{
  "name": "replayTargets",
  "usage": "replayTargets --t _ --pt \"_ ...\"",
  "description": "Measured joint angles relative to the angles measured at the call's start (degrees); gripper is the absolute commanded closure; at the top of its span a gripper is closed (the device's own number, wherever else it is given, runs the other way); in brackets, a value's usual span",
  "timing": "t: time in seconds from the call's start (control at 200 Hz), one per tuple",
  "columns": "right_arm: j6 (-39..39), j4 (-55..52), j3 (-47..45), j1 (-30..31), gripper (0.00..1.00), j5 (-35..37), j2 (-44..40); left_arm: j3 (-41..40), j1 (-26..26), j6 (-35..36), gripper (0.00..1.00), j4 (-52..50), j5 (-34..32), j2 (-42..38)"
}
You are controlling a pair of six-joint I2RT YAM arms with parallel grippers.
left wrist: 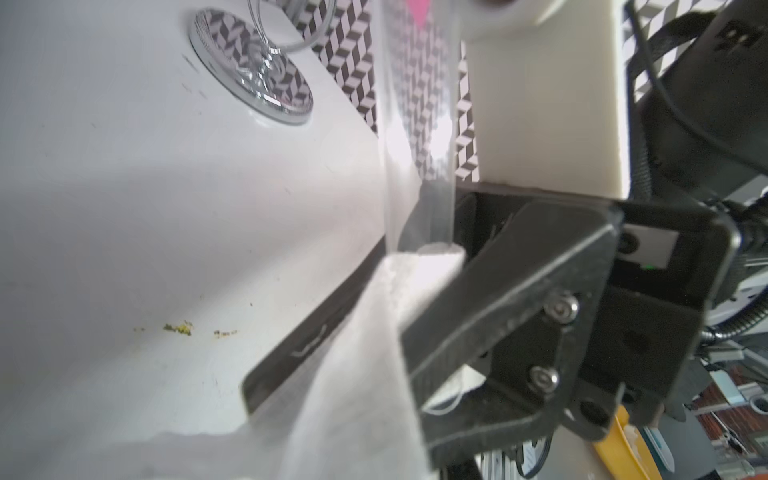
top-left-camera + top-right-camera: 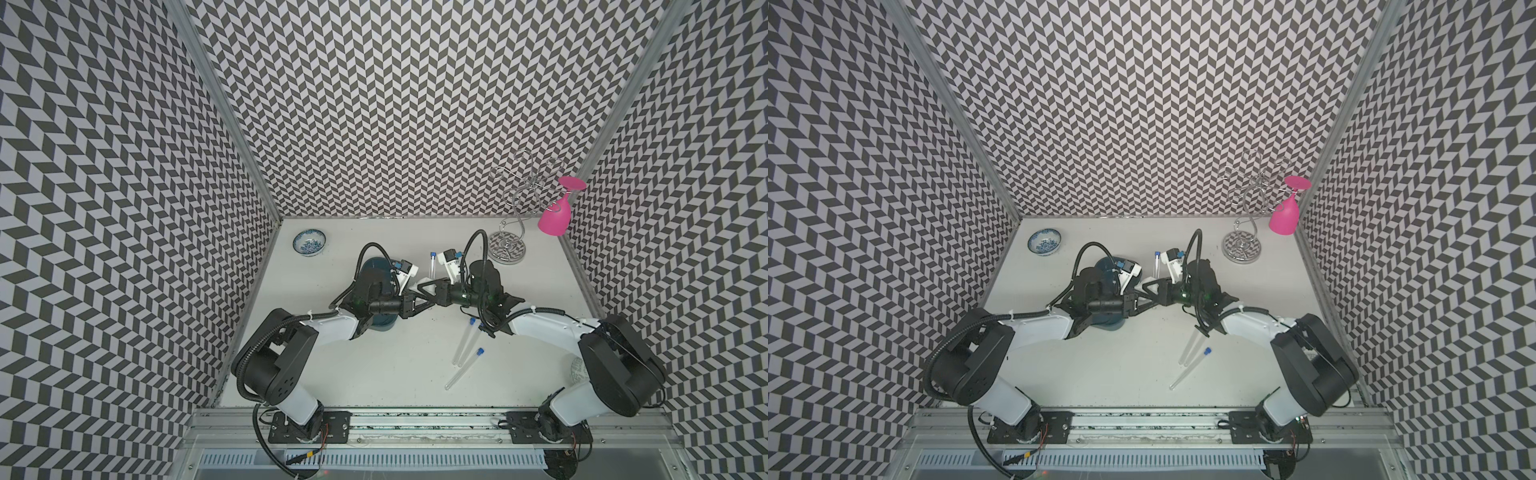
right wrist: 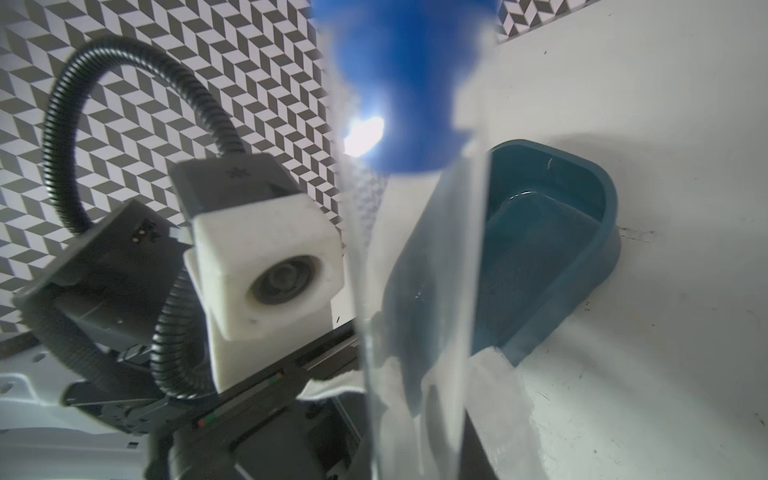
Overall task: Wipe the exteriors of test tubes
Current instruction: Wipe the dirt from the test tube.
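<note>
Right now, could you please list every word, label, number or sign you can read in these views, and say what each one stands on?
No text can be read in any view.
Pale marks on the black arm housing, left wrist view: too blurred to read.
Small star-like mark on the grey connector, right wrist view: a symbol, not lettering.
Pale marks on the dark bracket, right wrist view: too blurred to read.

Your held test tube (image 3: 415, 291) is a blur in the right wrist view, its blue cap (image 3: 407, 83) cut off. In a top view the right arm (image 2: 1246, 324) hides the caps of two lying tubes (image 2: 1187, 349), and the left arm (image 2: 1034, 328) hides most of the teal tub (image 2: 1105, 268).
</note>
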Motion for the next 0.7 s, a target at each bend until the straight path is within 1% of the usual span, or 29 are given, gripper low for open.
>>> replayTargets --t 0.085,0.215,0.371,0.491,0.591,0.696 --pt "1.4 2.3 -2.4 0.1 0.81 0.5 -1.0 0.0 -0.1 0.2 0.89 -0.8 0.5 0.0" --pt "1.4 1.3 -1.3 0.1 0.82 0.7 -0.8 0.0 0.1 0.2 0.89 -0.6 0.6 0.0" --pt "-1.0 -3.9 6.4 -1.2 0.82 -0.2 3.0 0.0 1.1 -0.2 0.89 1.5 -0.6 -0.1" --pt "-2.1 -5.4 12.7 -3.1 0.82 -2.1 6.0 0.0 1.4 -0.7 0.89 3.1 -1.9 -0.3" --pt "-2.3 -5.9 15.6 -4.5 0.82 -4.2 7.0 0.0 1.4 -0.8 0.89 4.0 -2.8 -0.9" --pt "-2.4 -5.8 16.3 -5.0 0.82 -5.4 7.1 0.0 1.4 -0.7 0.89 4.7 -3.1 -1.0"
